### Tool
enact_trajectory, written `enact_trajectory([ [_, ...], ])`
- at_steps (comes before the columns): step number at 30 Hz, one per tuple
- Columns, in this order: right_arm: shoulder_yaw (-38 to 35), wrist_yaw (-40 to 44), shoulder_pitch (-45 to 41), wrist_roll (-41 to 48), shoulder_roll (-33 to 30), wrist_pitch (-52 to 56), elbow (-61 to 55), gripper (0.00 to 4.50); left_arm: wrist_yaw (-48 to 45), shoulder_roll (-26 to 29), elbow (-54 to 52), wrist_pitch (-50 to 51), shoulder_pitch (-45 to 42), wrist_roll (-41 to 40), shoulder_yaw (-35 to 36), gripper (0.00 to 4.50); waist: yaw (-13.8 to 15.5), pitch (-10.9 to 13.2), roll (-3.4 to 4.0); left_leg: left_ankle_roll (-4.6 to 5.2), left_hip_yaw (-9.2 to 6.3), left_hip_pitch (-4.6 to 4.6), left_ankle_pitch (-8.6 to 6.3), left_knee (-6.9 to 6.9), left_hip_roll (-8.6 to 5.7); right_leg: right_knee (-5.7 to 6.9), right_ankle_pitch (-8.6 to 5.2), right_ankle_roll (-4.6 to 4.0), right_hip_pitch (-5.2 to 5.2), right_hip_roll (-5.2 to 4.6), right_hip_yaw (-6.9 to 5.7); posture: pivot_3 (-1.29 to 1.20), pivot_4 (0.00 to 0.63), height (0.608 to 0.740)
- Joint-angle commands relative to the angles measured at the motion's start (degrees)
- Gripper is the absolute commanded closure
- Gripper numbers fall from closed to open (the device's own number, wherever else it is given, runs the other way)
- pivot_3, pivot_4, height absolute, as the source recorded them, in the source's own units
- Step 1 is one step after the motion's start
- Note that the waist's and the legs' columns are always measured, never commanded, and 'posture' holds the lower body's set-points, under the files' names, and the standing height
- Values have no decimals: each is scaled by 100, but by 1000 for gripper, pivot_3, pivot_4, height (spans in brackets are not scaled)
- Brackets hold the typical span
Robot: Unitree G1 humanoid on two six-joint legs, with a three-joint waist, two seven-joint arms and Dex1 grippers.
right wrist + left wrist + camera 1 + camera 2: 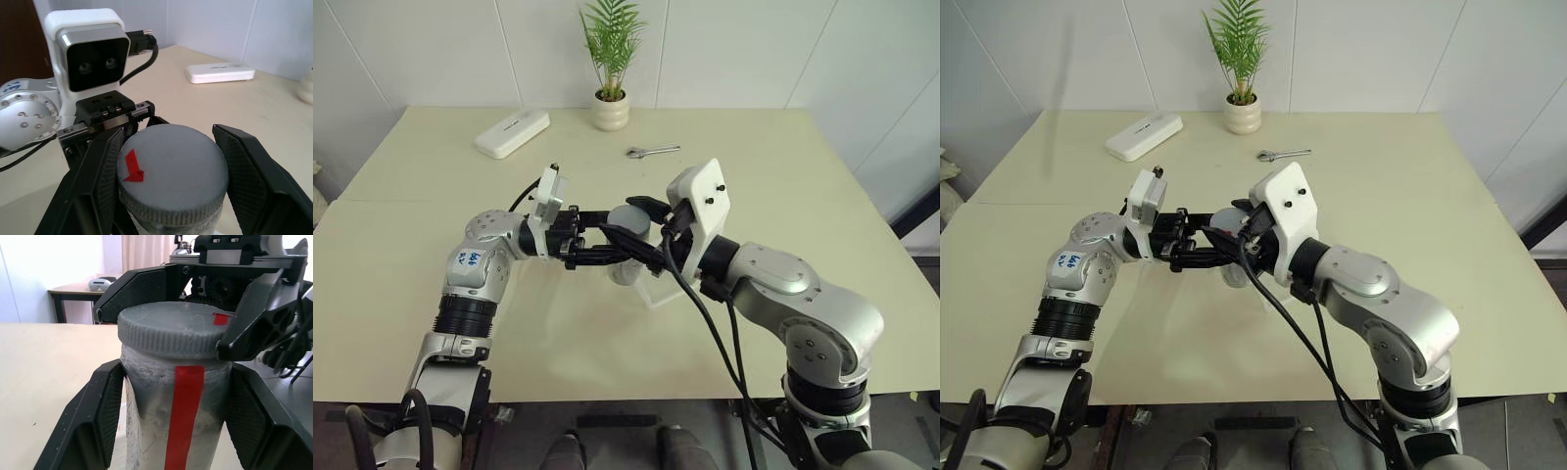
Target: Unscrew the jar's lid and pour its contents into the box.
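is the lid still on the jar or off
On. The grey lid sits flush atop the jar, held upright by the left gripper, with the right gripper around it.

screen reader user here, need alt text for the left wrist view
The left end effector grips a clear jar with a red stripe, while the right end effector clamps its grey lid from the side. A pale table lies behind.

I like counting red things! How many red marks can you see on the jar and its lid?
2: a small red mark on top of the lid, and a red stripe running down the side of the jar. Others may be hidden round the back.
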Motion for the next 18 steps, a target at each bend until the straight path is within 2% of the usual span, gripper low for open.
enact_trajectory([
  [1, -35, 706, -259, 641, -8, -372, -269, 1928, 65, 40, -23, 47, 1, 4, 23, 1878, 2, 0, 0, 1, 0, 0, 1, 0, 0, 0, 0, 0, 0, 0, 0, 0, 150, 740],
  [12, 149, 2590, -659, 890, -727, -869, 265, 1928, -516, -36, 805, -261, -329, 147, -133, 1878, 5, 11, 17, 1, -2, -1, 2, 0, -1, -2, 0, 1, 1, 0, -4, 0, 150, 740],
  [18, 230, 3006, -773, 814, -805, -1063, 533, 1928, -828, -9, 1049, -407, -459, 158, -286, 1878, 2, 12, 20, 1, -3, -1, 2, 0, 0, -1, -1, 1, 1, 1, -4, 0, 150, 740],
])
